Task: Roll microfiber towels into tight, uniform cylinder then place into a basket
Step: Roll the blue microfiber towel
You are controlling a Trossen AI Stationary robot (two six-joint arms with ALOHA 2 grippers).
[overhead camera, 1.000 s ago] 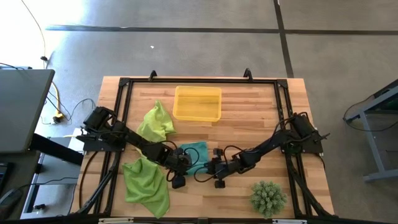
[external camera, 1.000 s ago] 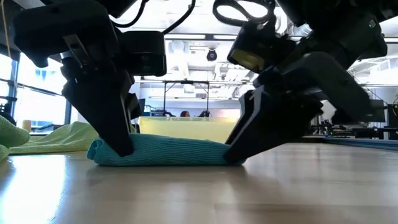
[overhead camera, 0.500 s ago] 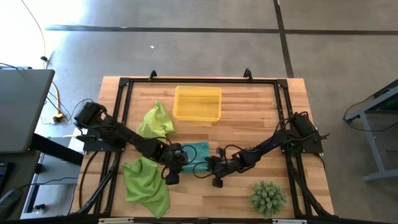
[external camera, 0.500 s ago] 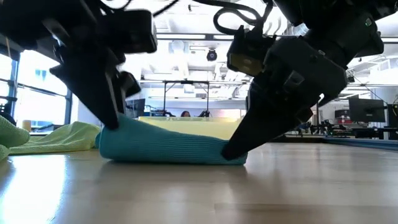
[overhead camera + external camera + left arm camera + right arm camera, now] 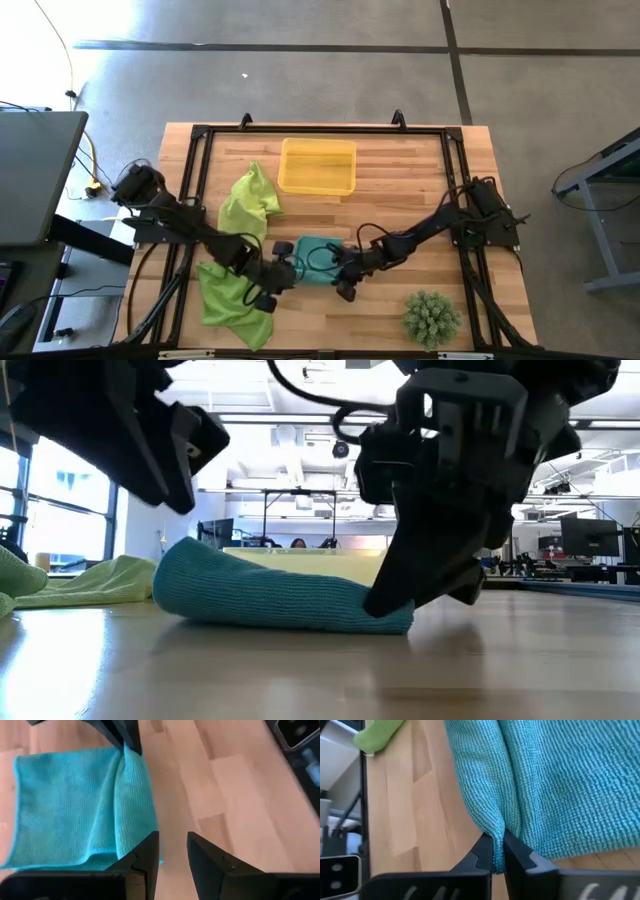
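The teal towel (image 5: 318, 260) lies on the table as a loose, partly rolled bundle (image 5: 270, 598), thicker at its left end. My right gripper (image 5: 499, 851) is shut on its right end (image 5: 390, 600). My left gripper (image 5: 172, 854) is slightly open and empty. It hangs above and beside the towel's left end (image 5: 160, 450), clear of it. Two lime-green towels lie crumpled at the left (image 5: 250, 197) and near left (image 5: 235, 295). The yellow tray (image 5: 318, 166) stands at the far middle. My right gripper pinches a raised fold of the teal towel (image 5: 496, 832) between its two fingers, at the towel's right end. The fingers slant down from the table's right side. The towel rests on the table, and the pinched end lies low against the wood (image 5: 400, 622).
A spiky green ball plant (image 5: 432, 317) sits at the near right. A black frame (image 5: 200, 140) runs around the table's edge. Bare wood lies between the teal towel and the tray (image 5: 330, 215).
My left gripper has come off the towel's left end, risen, and drawn back toward the table's near left. The towel's left end has bulged up thicker. My right gripper has closed on the right end and shifted a little leftward.
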